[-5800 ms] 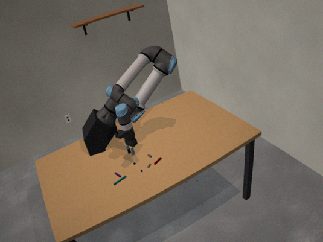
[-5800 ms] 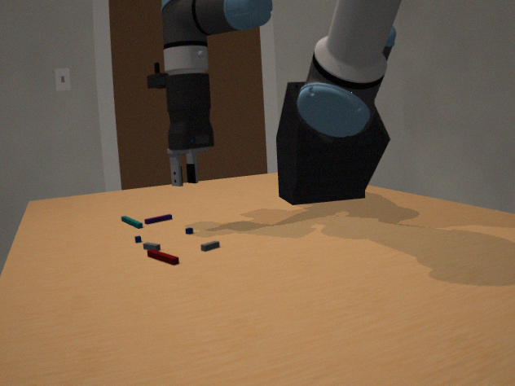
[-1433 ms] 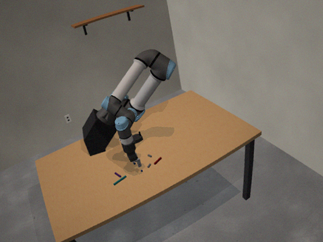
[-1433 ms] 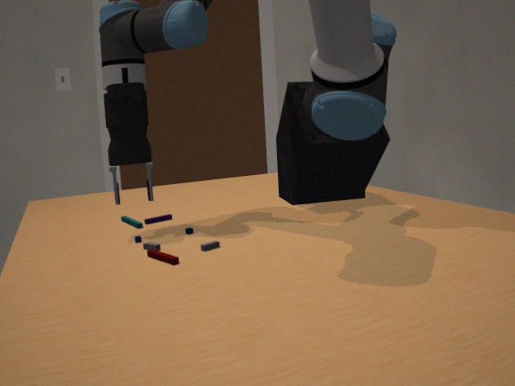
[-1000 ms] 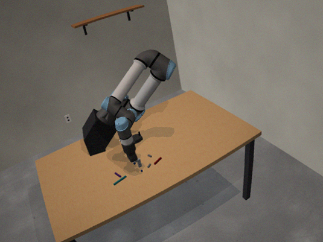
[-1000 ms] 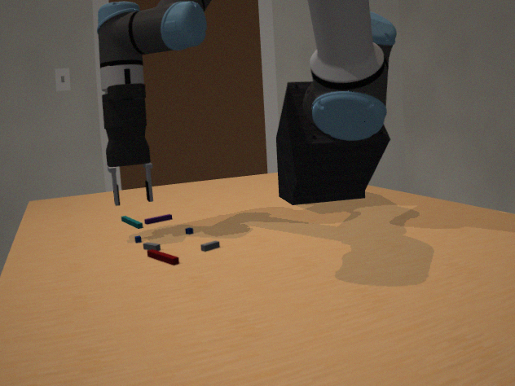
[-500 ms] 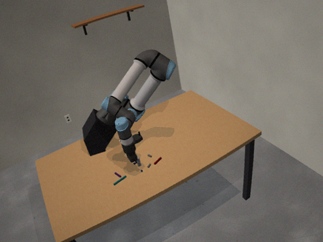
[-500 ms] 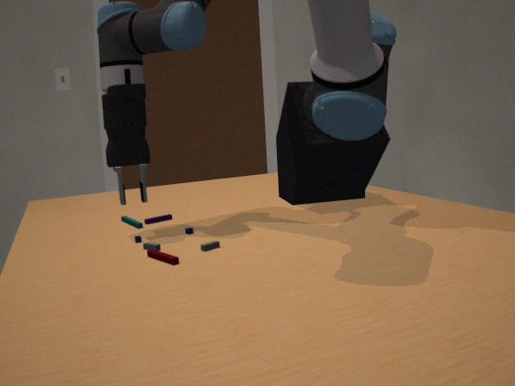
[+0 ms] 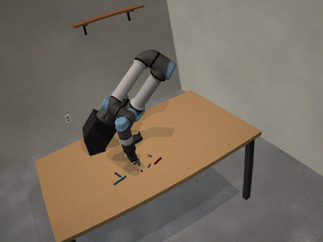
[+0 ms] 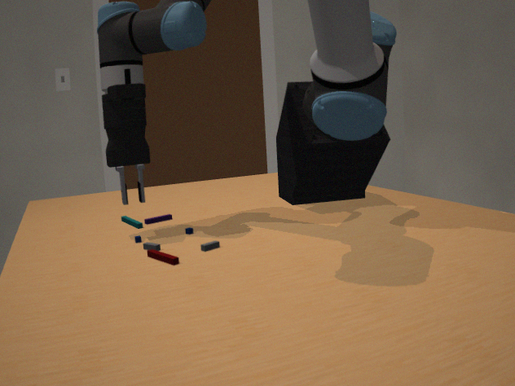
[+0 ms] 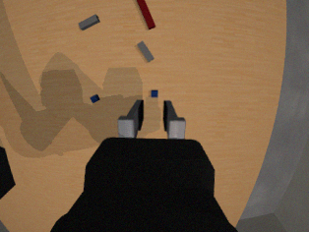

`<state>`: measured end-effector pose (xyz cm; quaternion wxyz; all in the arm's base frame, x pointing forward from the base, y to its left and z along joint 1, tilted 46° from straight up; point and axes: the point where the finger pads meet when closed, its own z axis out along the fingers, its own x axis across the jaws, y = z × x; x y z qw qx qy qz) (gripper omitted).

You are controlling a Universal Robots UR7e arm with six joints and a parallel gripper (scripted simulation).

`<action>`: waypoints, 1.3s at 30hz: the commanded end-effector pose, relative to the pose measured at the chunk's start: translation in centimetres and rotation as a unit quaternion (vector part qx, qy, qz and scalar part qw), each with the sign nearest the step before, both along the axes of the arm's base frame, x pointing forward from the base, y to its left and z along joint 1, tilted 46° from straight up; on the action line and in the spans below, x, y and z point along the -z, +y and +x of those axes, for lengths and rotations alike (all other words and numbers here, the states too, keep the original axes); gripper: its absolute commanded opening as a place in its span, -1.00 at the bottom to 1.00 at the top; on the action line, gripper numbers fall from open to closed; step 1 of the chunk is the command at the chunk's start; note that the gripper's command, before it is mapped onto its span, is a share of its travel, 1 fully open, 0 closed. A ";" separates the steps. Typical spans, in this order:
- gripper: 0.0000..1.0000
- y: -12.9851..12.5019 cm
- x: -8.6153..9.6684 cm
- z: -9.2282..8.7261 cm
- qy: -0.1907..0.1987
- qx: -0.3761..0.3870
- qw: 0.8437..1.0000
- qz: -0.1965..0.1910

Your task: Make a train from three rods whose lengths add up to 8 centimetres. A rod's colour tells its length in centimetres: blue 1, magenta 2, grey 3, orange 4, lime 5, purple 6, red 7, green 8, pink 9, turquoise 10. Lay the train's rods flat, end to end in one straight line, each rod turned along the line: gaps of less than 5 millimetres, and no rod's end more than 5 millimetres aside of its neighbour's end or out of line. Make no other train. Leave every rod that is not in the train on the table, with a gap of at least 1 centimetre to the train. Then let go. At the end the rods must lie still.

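Observation:
My gripper (image 10: 130, 201) points straight down a little above the table, its fingers partly open with nothing between them; it also shows in the wrist view (image 11: 153, 124) and from afar (image 9: 137, 163). A blue cube (image 11: 154, 94) lies just ahead of the fingertips, and it also shows in the exterior view (image 10: 137, 239). A second blue cube (image 11: 94, 98) (image 10: 189, 230) lies to the left in shadow. Two grey rods (image 11: 145, 51) (image 11: 90, 22) and a red rod (image 11: 143, 5) lie farther on. A purple rod (image 10: 157, 218) and a turquoise rod (image 10: 131, 221) lie side by side, out of the wrist view.
The arm's black base block (image 10: 328, 145) stands at the back of the table. The rods lie scattered and apart from each other near the table's middle (image 9: 137, 169). The table's front edge (image 9: 153, 199) is some way off.

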<state>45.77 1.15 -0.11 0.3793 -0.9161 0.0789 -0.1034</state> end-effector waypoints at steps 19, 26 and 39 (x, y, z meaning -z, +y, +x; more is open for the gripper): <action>0.07 0.2 0.2 0.1 0.000 0.000 1.000 0.000; 0.07 0.5 0.5 0.2 0.000 0.000 1.000 0.000; 0.07 1.6 1.7 0.6 0.000 0.000 1.000 0.000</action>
